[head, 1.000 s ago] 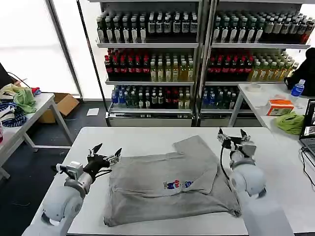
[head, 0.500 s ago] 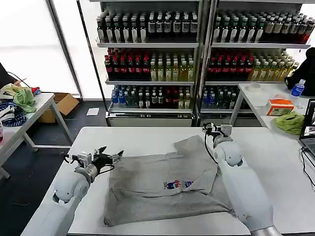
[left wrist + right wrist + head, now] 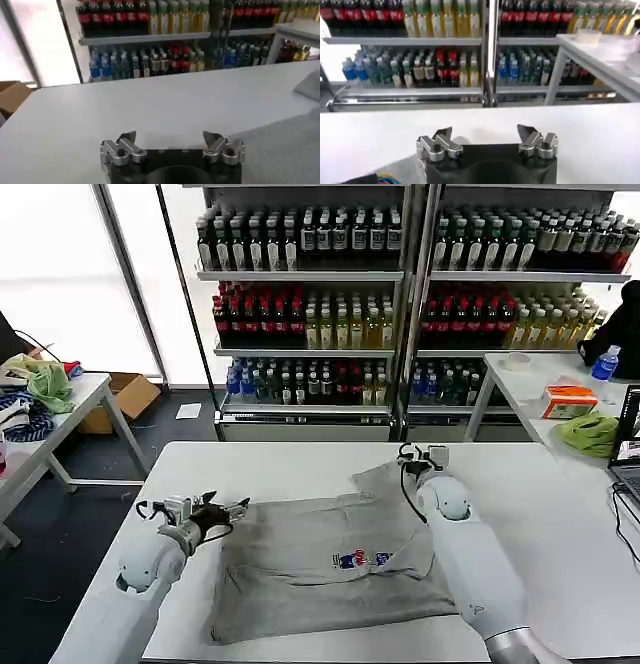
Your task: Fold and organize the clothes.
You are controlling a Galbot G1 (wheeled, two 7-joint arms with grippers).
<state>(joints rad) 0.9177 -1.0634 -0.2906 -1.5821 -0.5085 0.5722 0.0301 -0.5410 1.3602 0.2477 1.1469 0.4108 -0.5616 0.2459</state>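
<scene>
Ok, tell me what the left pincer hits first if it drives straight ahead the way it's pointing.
Probably the table top: the open left pincer sits low over the white table, aimed at a bare part of it. Height is unclear, so it may skim over it.

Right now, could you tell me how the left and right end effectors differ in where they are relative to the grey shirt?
The left end effector sits low at the grey shirt's left edge, over the white table. The right end effector is farther back, at the shirt's far corner near the folded sleeve. Both are open and hold nothing.
</scene>
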